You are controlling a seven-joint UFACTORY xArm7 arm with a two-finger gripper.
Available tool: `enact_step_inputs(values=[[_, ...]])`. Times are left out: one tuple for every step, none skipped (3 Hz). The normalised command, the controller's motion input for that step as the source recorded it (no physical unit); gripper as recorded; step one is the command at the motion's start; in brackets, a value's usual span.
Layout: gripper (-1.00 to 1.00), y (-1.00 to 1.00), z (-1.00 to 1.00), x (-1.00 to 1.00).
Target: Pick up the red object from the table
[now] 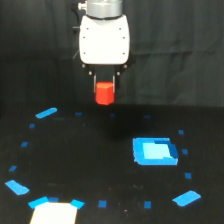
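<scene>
Red-orange block, the red object [104, 93], sits upper centre of the frame, clamped between the dark fingers [104, 85] of the white gripper housing [104, 40]. Block hangs clear of the black worktop [90, 160], which fills the lower half. Large blue square patch [155, 151] lies right of centre; small blue tape marks [46, 113] scattered around it. A pale rectangle [54, 213] shows at the lower left edge
</scene>
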Motion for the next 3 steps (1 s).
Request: enact_step_inputs(values=[[-1.0, -0.13, 0.11, -0.39], [-1.0, 0.07, -0.27, -0.04], [-1.0, -0.05, -0.41, 0.31]])
